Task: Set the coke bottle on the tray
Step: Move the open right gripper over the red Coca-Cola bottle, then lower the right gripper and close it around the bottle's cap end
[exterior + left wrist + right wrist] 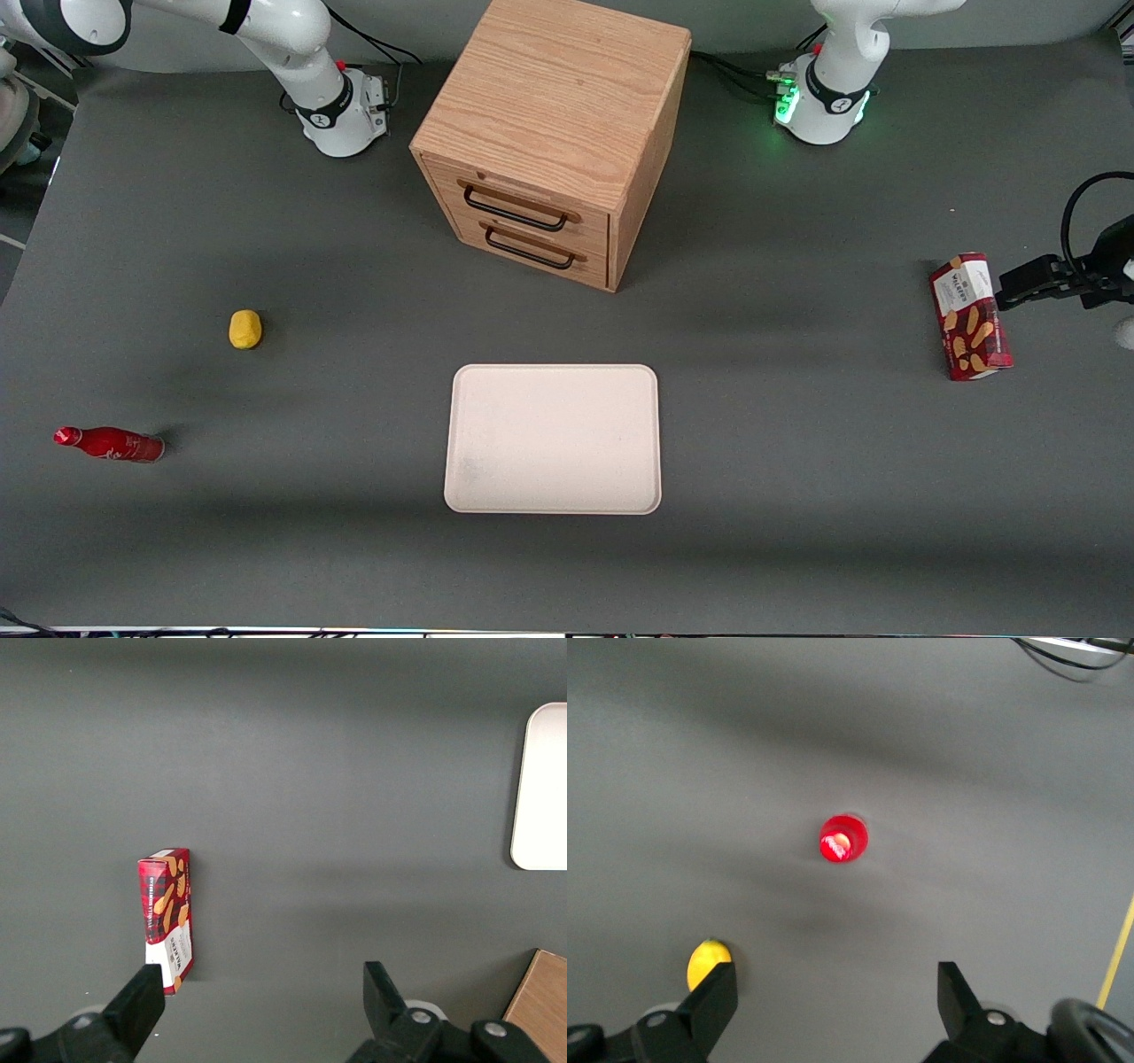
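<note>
The task is at its opening step, the reach for the coke bottle (109, 443), with nothing lifted yet. The bottle stands on the grey table (797, 461) toward the working arm's end, well apart from everything else. It is a slim, glossy red thing with a narrow neck, a red cap and faint white lettering on its body. In the right wrist view it shows as a round red cap (843, 838) seen from straight above, so I judge it to be upright. The gripper (837, 979) hangs high over this spot with its fingers (713, 1001) spread wide and nothing between them. The cap sits in line with the gap but ahead of it. Farther from the front camera than the bottle lies a small yellow lemon (245, 329), well clear of it. Next comes the tray (554, 381), a large flat cream-white rectangle with rounded corners and a low rim, bare, at the middle of the table. It lies in front of a wooden cabinet (558, 115) with two drawers. A red snack box (970, 317) lies toward the parked arm's end. The next move, as I judge it, calls for bringing the fingers over the cap and lowering them to either side of the neck or body. They must then close firmly, since the glossy surface may slip and a tall narrow bottle tips easily if nudged.
</note>
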You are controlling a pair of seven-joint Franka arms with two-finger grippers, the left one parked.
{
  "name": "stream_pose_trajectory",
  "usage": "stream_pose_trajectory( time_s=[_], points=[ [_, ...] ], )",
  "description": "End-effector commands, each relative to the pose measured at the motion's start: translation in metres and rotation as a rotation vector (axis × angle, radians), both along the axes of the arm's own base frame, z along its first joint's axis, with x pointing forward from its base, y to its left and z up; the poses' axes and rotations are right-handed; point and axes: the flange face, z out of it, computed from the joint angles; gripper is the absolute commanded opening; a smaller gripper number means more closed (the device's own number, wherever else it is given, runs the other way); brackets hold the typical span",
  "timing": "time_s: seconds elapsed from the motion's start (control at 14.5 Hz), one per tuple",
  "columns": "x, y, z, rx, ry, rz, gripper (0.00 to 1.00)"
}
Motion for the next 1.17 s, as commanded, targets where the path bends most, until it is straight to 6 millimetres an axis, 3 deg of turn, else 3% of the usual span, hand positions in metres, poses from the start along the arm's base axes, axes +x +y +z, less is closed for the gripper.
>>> stream_pose_trajectory(
  time_s=[0.0,0.14,0.55,1.1],
  points=[
    [0.007,0.002,-0.034,-0.010,0.005,0.023,1.00],
    [0.012,0.002,-0.063,-0.008,-0.001,0.026,1.00],
    [0.021,0.005,-0.103,-0.016,-0.015,0.036,1.00],
    [0.026,0.011,-0.135,-0.013,-0.027,0.046,1.00]
  ],
)
